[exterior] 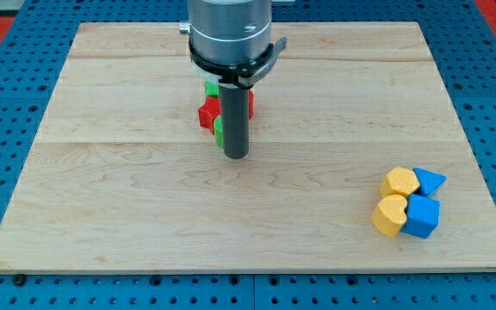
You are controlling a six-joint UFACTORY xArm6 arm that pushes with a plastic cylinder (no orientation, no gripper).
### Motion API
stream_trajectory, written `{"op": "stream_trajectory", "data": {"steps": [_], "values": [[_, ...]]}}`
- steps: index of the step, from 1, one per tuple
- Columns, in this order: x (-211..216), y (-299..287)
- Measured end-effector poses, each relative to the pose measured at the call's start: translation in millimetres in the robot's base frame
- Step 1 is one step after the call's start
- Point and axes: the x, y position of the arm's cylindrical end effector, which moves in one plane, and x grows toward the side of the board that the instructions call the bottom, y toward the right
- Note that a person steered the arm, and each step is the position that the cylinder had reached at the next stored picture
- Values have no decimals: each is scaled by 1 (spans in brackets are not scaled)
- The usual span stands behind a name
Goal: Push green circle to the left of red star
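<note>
Tool first: it is a plain dark rod with no jaws to open or close, so it grips nothing and can only shove. My tip (236, 156) rests on the table (127, 207) a little above its centre, and the rod with its grey mount hides much of what stands behind it.

Going from large to small, the table is a pale wooden board on a blue pegboard. Near its lower right corner, well apart from the tool, sits a tight cluster: a yellow block (399, 182) and a blue block (429, 182) above a yellow heart (390, 215) and a blue cube (423, 216).

Behind the rod, the red star (207, 114) shows on the view's left side of the shaft, with a sliver of red on the right. A small green piece (219, 131), which I take to be the green circle, peeks out at the rod's left edge, touching it, just below the star. Another green scrap (211, 88) shows above the star; its shape cannot be made out.

As for progress, the circle seems to lie at the star's lower edge rather than on its left, so the task looks unfinished. Much is hidden, so this is a guarded judgement.
</note>
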Motion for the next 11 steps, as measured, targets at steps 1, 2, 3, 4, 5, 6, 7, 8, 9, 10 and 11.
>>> {"op": "stream_trajectory", "data": {"steps": [1,2,3,4,5,6,7,8,9,10,11], "values": [[-2,9],[-31,66],[-54,55],[-66,34],[-27,20],[-13,8],[-26,-54],[-39,-108],[-41,-108],[-20,-92],[-2,-128]]}}
